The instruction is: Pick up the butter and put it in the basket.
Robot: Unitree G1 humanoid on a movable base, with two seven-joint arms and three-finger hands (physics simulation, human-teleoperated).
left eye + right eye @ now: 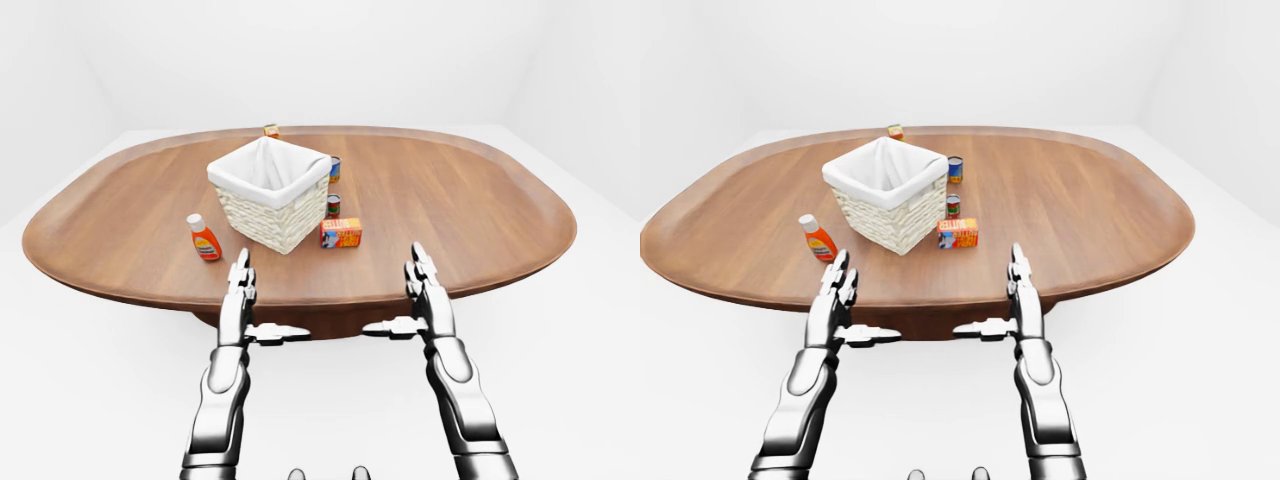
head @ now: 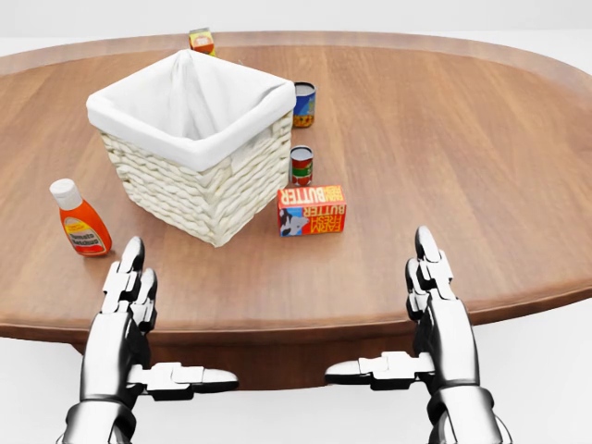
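Two robot hands, left (image 2: 125,305) and right (image 2: 435,296), hovered open and empty at lower frame, near the tabletop (image 2: 481,157) edge. Butter (image 2: 312,210) lay centre frame, just right of basket (image 2: 199,139). Reach not started; next, probably right hand toward butter.

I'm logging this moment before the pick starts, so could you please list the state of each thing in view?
butter: lying on the table, right of the basket, untouched.
basket: upright, nothing seen inside.
orange bottle: capped, left of the basket.
small can: upright.
larger can: upright.
small box: near the table's top edge.
left hand: open, holding nothing.
right hand: open, holding nothing.
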